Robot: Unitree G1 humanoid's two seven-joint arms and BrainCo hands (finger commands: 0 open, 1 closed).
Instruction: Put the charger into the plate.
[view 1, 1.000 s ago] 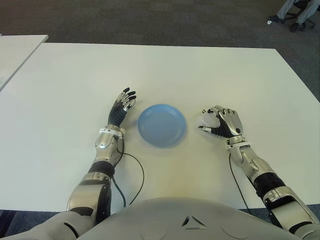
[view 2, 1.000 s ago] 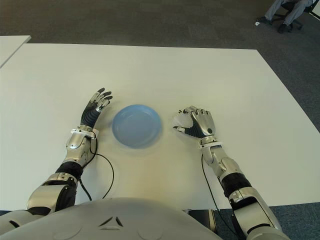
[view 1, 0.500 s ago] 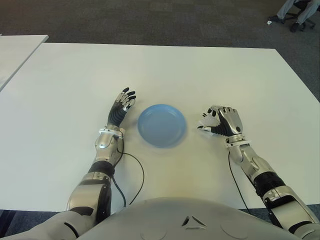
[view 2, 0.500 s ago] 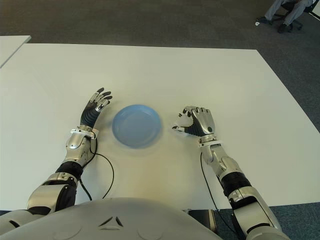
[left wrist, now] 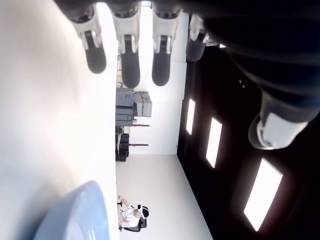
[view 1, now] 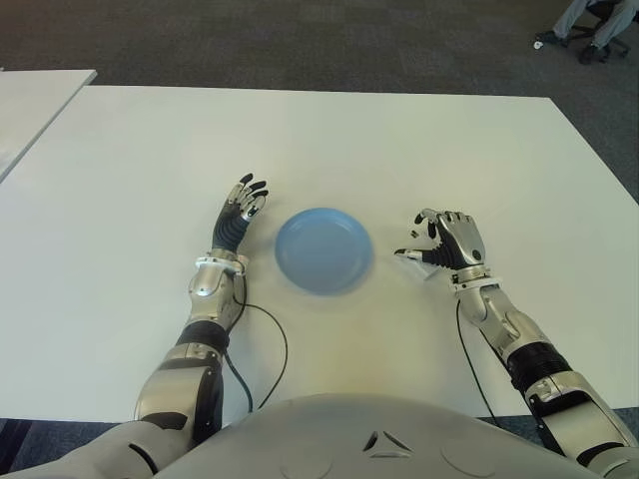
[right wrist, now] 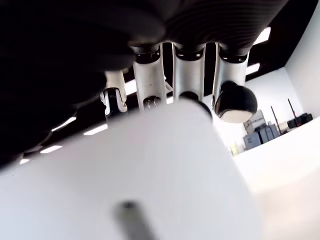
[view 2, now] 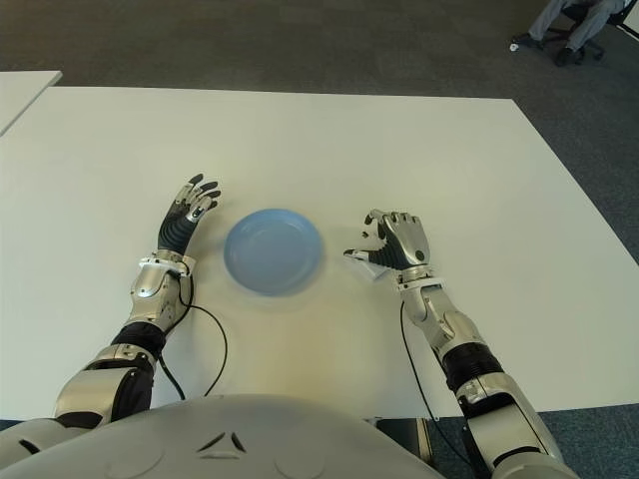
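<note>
A round blue plate [view 1: 322, 249] lies on the white table [view 1: 399, 150] between my two hands. My right hand [view 1: 444, 244] hovers just to the right of the plate, fingers curled over a white charger [view 1: 417, 262] whose corner shows beneath the fingertips. In the right wrist view the charger [right wrist: 150, 170] fills the frame against the palm, with the fingers [right wrist: 187, 80] wrapped past its far edge and a dark prong on its face. My left hand [view 1: 243, 205] shows to the left of the plate, fingers spread and holding nothing. The plate's rim [left wrist: 80, 215] appears in the left wrist view.
A second white table [view 1: 40, 100] stands off to the far left. A person's legs and a chair [view 1: 589, 25] show on the carpet at the far right. A black cable [view 1: 270, 349] loops on the table by my left forearm.
My right hand has tilted up and drawn slightly right, so the charger's white corner now shows under its fingers. The left hand shifted a little to the left. The plate has not moved.
</note>
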